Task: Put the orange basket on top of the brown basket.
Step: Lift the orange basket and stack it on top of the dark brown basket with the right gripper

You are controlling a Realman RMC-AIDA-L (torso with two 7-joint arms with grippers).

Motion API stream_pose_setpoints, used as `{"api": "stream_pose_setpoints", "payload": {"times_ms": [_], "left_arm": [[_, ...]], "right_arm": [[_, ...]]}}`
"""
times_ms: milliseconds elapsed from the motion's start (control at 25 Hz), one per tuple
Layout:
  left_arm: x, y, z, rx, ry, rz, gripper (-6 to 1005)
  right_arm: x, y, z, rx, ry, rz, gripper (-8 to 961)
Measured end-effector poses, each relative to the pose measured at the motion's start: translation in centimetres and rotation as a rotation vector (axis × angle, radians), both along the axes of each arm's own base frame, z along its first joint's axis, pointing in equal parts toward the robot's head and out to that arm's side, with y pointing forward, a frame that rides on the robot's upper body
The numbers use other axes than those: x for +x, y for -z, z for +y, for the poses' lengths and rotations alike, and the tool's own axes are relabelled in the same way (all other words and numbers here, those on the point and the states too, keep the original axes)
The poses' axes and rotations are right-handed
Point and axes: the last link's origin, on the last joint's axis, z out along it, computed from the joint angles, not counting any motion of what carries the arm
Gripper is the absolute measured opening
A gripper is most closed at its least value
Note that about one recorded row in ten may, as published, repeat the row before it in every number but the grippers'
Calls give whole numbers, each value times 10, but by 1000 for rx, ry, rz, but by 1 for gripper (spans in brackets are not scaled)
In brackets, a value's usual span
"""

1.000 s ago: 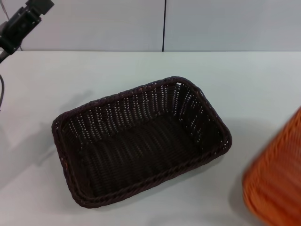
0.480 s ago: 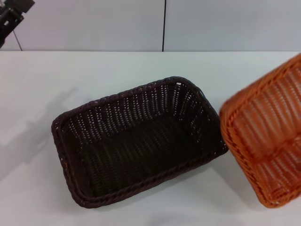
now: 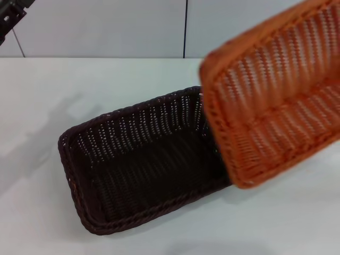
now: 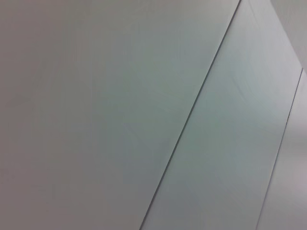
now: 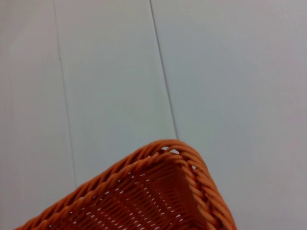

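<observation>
The orange basket (image 3: 273,95) hangs in the air at the right, tilted with its open side toward me. In the head view it overlaps the right end of the brown basket (image 3: 133,164). The brown basket stands upright and empty on the white table (image 3: 48,106). A corner of the orange basket's braided rim fills the lower part of the right wrist view (image 5: 158,191). My right gripper is outside the head view. Only a dark part of my left arm (image 3: 10,16) shows, raised at the far left, well away from both baskets.
A pale panelled wall (image 3: 106,26) with a dark vertical seam stands behind the table. The left wrist view shows only that wall (image 4: 120,120). Bare tabletop lies to the left of and in front of the brown basket.
The orange basket has risen from the lower right and moved left, now overlapping the brown basket's right end. My left arm has drawn a little further out to the far left.
</observation>
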Motion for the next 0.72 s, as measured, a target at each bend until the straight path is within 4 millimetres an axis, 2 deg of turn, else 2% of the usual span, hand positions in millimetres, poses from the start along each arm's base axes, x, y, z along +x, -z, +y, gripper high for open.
{"api": "stream_pose_setpoints", "payload": {"times_ms": [40,80,200,240,280,320,400,440,480,640,720], "left_arm": [[1,-2,6,0,-8,18,859],[1,-2,6,0,-8,18,859],[2,-2,12,-4,-20,32,859],[2,-1,14,-10,-27,42,859],[2,-1,14,-10,-27,42,859],[2,0,15,-15,-30,49,859],[2,1,19,-26,-38,66,859],[3,1,22,-31,-40,72,859],[3,1,22,-31,-40,72,859],[6,4,27,-49,-36,65,859],[6,4,27,-49,-36,65,859]], "right_arm": [[-8,15,6,-2,-30,22,171],[-8,15,6,-2,-30,22,171],[-20,41,11,-5,-63,47,173],[-27,63,12,-10,-77,77,174],[-27,63,12,-10,-77,77,174],[-30,71,12,-12,-83,90,175],[-35,89,11,-23,-92,120,176],[-40,106,9,-37,-98,147,176],[-40,106,9,-37,-98,147,177],[-44,135,0,-68,-78,188,179],[-44,140,-2,-81,-71,197,180]]}}
